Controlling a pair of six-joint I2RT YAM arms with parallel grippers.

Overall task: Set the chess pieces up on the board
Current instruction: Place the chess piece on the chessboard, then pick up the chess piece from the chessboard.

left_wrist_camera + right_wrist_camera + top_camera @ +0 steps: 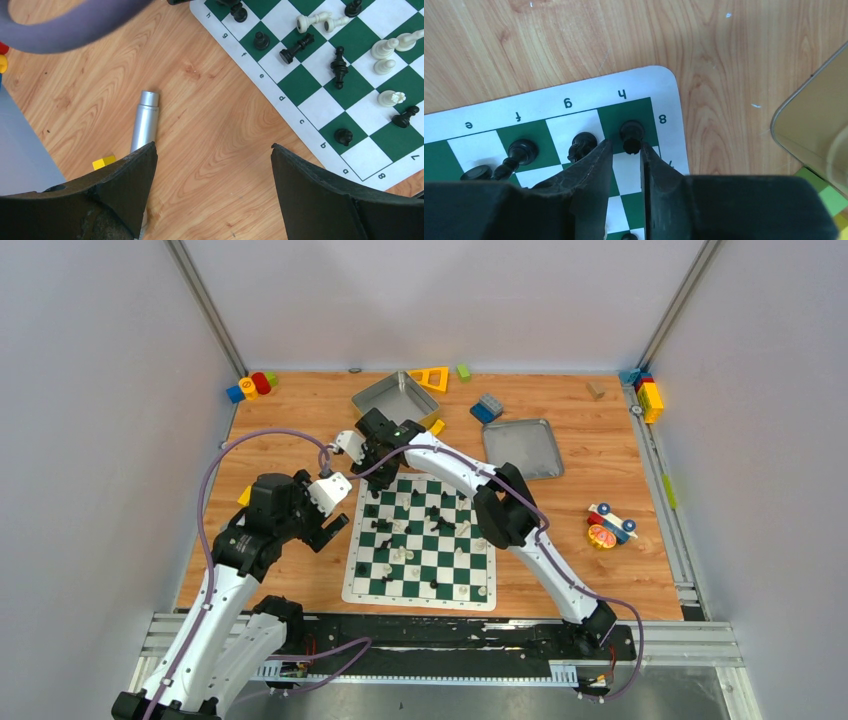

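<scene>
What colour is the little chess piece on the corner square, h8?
The chess piece is black; the right wrist view shows it best.

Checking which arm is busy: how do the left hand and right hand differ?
The left hand is wide open; the right hand is nearly closed around a black piece. The left hand is over the wooden table beside the board; the right hand is over the board's h8 corner. Both face downward.

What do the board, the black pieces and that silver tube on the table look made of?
Board: thin printed mat, vinyl-like, matte; lies flat, rounded corner.
Black pieces: moulded plastic, semi-gloss; small highlights.
Silver tube: probably brushed metal, satin sheen; could be painted plastic.
</scene>
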